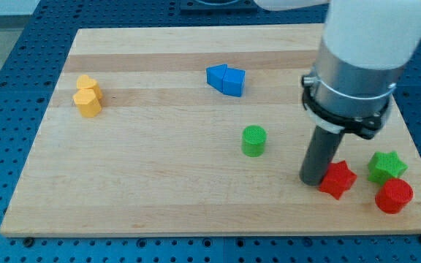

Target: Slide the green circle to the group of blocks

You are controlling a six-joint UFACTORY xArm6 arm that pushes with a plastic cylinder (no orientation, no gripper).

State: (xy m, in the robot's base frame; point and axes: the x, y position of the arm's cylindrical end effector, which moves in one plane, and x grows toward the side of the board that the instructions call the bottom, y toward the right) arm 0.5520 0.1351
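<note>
Green circle (253, 140) mid-board, apart from grp at view's bottom right: red star (338, 180), green star (386, 166), red circle (394, 196). Rod tip (313, 180) touching red star's left; no gripper, nothing held.

- Board (159, 190): pale wood, smooth, visible grain bands.
- Green circle (253, 140): matt plastic, finely ridged top.
- Rod above my tip (314, 180): dark, matt.
- Arm housing (368, 36): glossy white plastic.

1. No legible text, labels, brand marks, numbers or signs appear anywhere in the camera view.
2. Tabletop (159, 190): plain wood grain, unmarked.
3. Coloured blocks: surfaces carry no lettering.
</note>
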